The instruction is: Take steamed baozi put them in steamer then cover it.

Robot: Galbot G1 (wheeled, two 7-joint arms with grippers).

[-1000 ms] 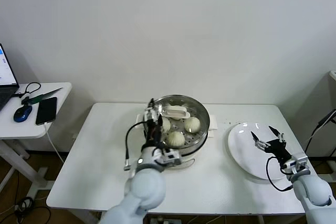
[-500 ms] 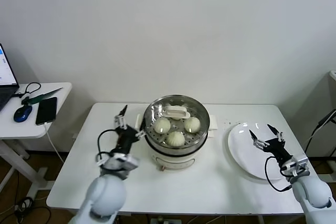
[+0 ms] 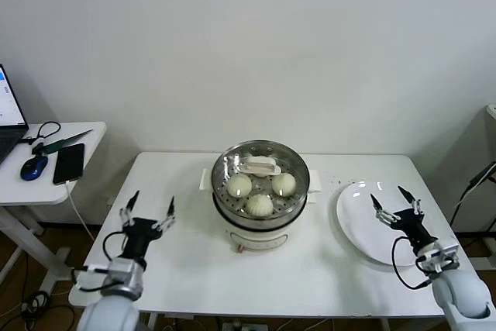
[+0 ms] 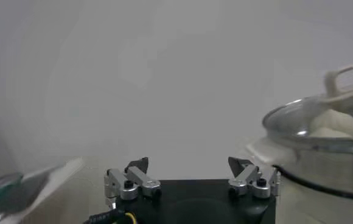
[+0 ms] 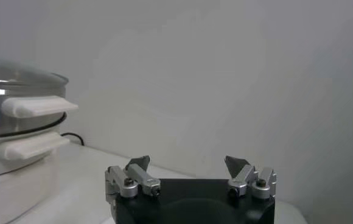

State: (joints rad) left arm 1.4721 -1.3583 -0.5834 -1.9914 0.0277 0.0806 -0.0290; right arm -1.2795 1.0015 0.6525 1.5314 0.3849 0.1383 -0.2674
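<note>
Round clear glass cover point(image 3: 260, 170) sits on shiny steel steamer point(image 3: 261, 208), cream-white baozi point(image 3: 260, 205) inside. Left claw point(image 3: 148, 212) released; right claw point(image 3: 396, 201) released over white plate point(image 3: 358, 234).

White table point(image 3: 325, 253) against a plain white wall point(image 3: 256, 44).

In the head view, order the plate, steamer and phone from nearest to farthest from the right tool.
From the right tool:
1. Plate, directly under it, table's right end.
2. Steamer, table centre, lid on.
3. Phone, on the side table far left.
</note>
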